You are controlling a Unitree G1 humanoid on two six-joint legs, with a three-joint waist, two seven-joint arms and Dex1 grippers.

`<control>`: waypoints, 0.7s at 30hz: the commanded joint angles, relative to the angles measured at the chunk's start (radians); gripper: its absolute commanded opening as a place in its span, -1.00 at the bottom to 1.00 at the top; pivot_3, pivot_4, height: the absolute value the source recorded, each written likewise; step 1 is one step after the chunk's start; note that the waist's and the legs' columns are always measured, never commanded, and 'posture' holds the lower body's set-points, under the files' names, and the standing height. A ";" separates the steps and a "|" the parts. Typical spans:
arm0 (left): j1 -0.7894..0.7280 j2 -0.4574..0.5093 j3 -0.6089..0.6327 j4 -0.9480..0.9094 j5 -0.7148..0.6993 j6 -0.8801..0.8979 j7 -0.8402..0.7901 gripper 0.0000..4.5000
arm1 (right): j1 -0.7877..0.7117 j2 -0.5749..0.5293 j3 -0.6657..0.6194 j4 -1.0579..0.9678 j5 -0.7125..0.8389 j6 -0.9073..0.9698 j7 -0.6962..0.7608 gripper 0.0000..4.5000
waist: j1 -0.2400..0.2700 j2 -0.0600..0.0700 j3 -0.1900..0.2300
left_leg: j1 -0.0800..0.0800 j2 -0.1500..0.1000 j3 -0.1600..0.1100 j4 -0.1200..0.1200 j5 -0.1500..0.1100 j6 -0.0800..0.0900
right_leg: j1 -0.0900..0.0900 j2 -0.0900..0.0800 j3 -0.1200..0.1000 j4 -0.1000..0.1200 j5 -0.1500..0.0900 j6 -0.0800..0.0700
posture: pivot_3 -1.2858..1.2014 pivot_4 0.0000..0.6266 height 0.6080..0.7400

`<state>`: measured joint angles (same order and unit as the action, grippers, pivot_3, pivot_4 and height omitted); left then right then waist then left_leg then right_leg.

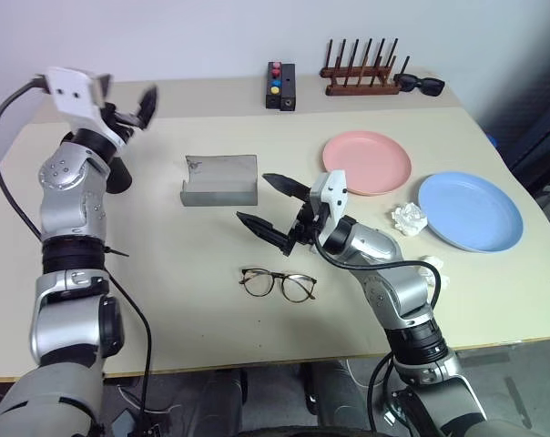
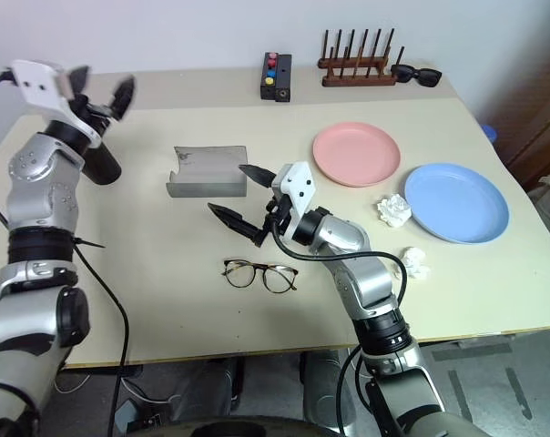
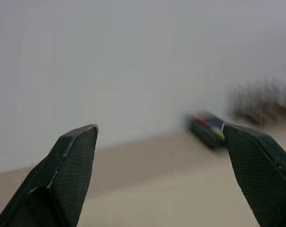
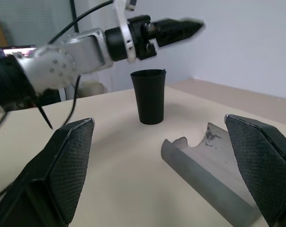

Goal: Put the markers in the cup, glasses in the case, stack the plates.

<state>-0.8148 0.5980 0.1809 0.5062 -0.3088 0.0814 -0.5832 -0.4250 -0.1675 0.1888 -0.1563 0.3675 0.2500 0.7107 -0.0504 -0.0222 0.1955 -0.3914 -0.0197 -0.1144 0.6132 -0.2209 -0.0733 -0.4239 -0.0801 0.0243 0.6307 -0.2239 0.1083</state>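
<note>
Glasses lie nearest me, folded out on the tan table, lenses facing up, just in front of my right gripper, whose fingers are spread wide with nothing between them; I judge it is parked there, ready for the glasses. Just beyond it sits the grey case, lid open toward me, so the glasses have a short way to go. My left gripper is raised at the far left with its fingers released and empty, right above the black cup, which stands upright near that edge of the table; I cannot see into the cup, so I cannot tell whether the markers are in it. The pink plate and blue plate lie side by side, close but not stacked, with crumpled paper between them and me. Along the back edge stand a small button box, a wooden rack and black sunglasses, in front of a plain pale wall.
</note>
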 commanded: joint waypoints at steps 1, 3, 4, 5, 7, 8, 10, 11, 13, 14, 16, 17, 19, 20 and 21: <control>0.036 0.071 -0.094 -0.080 0.024 0.155 -0.166 0.96 | 0.001 0.005 -0.004 -0.045 0.009 -0.012 -0.005 1.00 | -0.003 0.000 0.000 | 0.000 0.000 0.000 0.000 0.000 0.000 | 0.000 0.000 0.000 0.000 0.000 0.000 | 0.03 -0.52 1.00; 0.051 0.106 -0.153 -0.091 0.042 0.187 -0.270 0.96 | 0.003 0.004 -0.005 -0.046 0.007 -0.013 -0.006 1.00 | -0.003 0.000 0.000 | 0.000 0.000 0.000 0.000 0.000 0.000 | 0.000 0.000 0.000 0.000 0.000 0.000 | 0.03 -0.52 1.00; 0.055 0.118 -0.180 -0.087 0.049 0.195 -0.323 0.96 | 0.003 0.004 -0.004 -0.045 0.005 -0.015 -0.007 1.00 | -0.003 0.000 0.000 | 0.000 0.000 0.000 0.000 0.000 0.000 | 0.000 0.000 0.000 0.000 0.000 0.000 | 0.03 -0.52 1.00; 0.053 0.126 -0.202 -0.075 0.059 0.202 -0.366 0.96 | 0.003 0.004 -0.004 -0.044 0.004 -0.016 -0.008 1.00 | -0.002 0.000 0.000 | 0.000 0.000 0.000 0.000 0.000 0.000 | 0.000 0.000 0.000 0.000 0.000 0.000 | 0.03 -0.52 1.00; 0.029 0.131 -0.245 -0.023 0.090 0.205 -0.428 0.96 | 0.003 0.003 -0.004 -0.043 0.001 -0.019 -0.010 1.00 | 0.003 0.000 0.000 | 0.000 0.000 0.000 0.000 0.000 0.000 | 0.000 0.000 0.000 0.000 0.000 0.000 | 0.03 -0.52 1.00; 0.012 0.127 -0.267 0.009 0.107 0.208 -0.457 0.96 | 0.005 0.002 -0.005 -0.044 0.000 -0.020 -0.011 1.00 | 0.005 0.000 0.000 | 0.000 0.000 0.000 0.000 0.000 0.000 | 0.000 0.000 0.000 0.000 0.000 0.000 | 0.03 -0.52 1.00; -0.017 0.119 -0.303 0.069 0.145 0.183 -0.496 0.96 | 0.008 0.000 -0.005 -0.046 -0.002 -0.021 -0.015 1.00 | 0.007 0.000 0.000 | 0.000 0.000 0.000 0.000 0.000 0.000 | 0.000 0.000 0.000 0.000 0.000 0.000 | 0.03 -0.52 1.00; -0.036 0.112 -0.326 0.109 0.172 0.161 -0.511 0.96 | 0.010 -0.001 -0.007 -0.048 -0.004 -0.022 -0.019 1.00 | 0.007 0.000 0.000 | -0.001 0.000 0.000 0.000 0.000 0.000 | 0.000 0.000 0.000 0.000 0.000 0.000 | 0.03 -0.52 1.00; -0.067 0.100 -0.357 0.176 0.214 0.123 -0.531 0.96 | 0.014 -0.003 -0.009 -0.053 -0.007 -0.024 -0.026 1.00 | 0.008 0.000 0.000 | -0.001 0.000 0.000 0.001 0.000 0.000 | 0.000 0.000 0.000 0.000 0.000 0.000 | 0.03 -0.52 1.00; -0.086 0.093 -0.379 0.223 0.246 0.087 -0.536 0.96 | 0.020 -0.006 -0.013 -0.060 -0.008 -0.024 -0.032 1.00 | 0.008 0.000 0.000 | -0.001 0.000 0.000 0.001 0.000 0.000 | 0.000 0.000 0.000 0.000 0.000 0.000 | 0.03 -0.52 1.00; -0.125 0.074 -0.404 0.313 0.294 0.027 -0.534 0.96 | 0.034 -0.015 -0.022 -0.081 -0.009 -0.016 -0.045 1.00 | 0.008 0.000 0.000 | -0.001 0.000 0.000 0.000 0.000 0.000 | 0.000 0.000 0.000 0.000 0.000 0.000 | 0.03 -0.52 1.00; -0.144 0.061 -0.408 0.352 0.307 0.008 -0.533 0.96 | 0.045 -0.026 -0.029 -0.095 -0.008 -0.008 -0.049 1.00 | 0.008 0.000 0.000 | -0.001 0.000 0.000 0.000 0.000 0.000 | 0.000 0.000 0.000 0.000 0.000 0.000 | 0.03 -0.52 1.00; -0.174 0.038 -0.406 0.410 0.320 -0.020 -0.539 0.96 | 0.071 -0.064 -0.037 -0.124 -0.009 0.017 -0.047 1.00 | 0.008 0.000 0.000 | -0.001 0.000 0.000 0.000 0.000 0.000 | 0.000 0.000 0.000 0.000 -0.001 0.000 | 0.03 -0.52 1.00; -0.184 0.028 -0.404 0.432 0.326 -0.033 -0.545 0.96 | 0.085 -0.090 -0.040 -0.138 -0.015 0.030 -0.044 1.00 | 0.009 0.000 0.000 | -0.001 0.000 0.000 0.001 0.000 0.000 | 0.000 0.000 0.000 0.000 -0.001 0.000 | 0.03 -0.52 1.00; -0.192 0.019 -0.403 0.451 0.333 -0.047 -0.553 0.96 | 0.102 -0.123 -0.045 -0.154 -0.020 0.045 -0.039 1.00 | 0.008 0.000 0.000 | -0.001 0.000 0.000 0.001 0.000 0.000 | 0.000 0.000 0.000 0.000 -0.001 0.001 | 0.03 -0.52 1.00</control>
<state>-0.9731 0.6187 -0.2235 0.9329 0.0112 0.0699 -1.1219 -0.3383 -0.2596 0.1754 -0.2479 0.3540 0.2792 0.6668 -0.0422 -0.0223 0.1959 -0.3928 -0.0199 -0.1147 0.6137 -0.2209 -0.0730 -0.4239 -0.0801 0.0241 0.6302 -0.2247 0.1090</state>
